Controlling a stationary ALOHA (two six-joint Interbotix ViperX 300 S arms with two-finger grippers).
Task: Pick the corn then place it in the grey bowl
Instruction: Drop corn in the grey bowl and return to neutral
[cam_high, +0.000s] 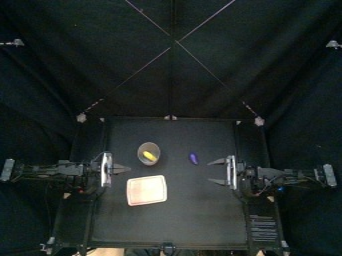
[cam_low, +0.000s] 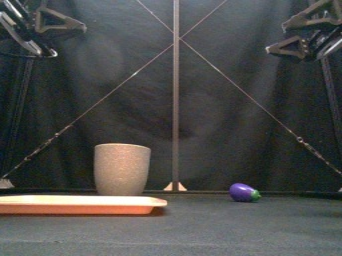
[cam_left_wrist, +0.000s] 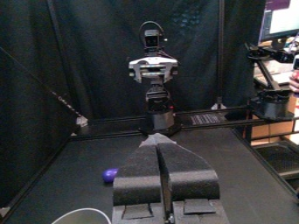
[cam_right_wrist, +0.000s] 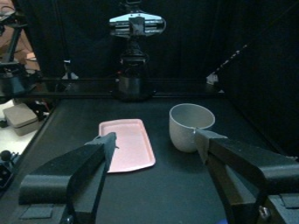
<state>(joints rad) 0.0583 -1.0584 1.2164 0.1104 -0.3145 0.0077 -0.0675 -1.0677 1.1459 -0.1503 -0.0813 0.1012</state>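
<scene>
Left tool (cam_left_wrist: 163, 147) closed; right tool (cam_right_wrist: 160, 140) spread, empty

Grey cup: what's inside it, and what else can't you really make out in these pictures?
- Inside the grey cup: in the front view its own wall hides the contents. The top view shows only a yellow speck in it, too small to name.
- The purple toy: in the top view it is too small to identify.
- The pink tray: in the front view the left edge cuts it off.
</scene>
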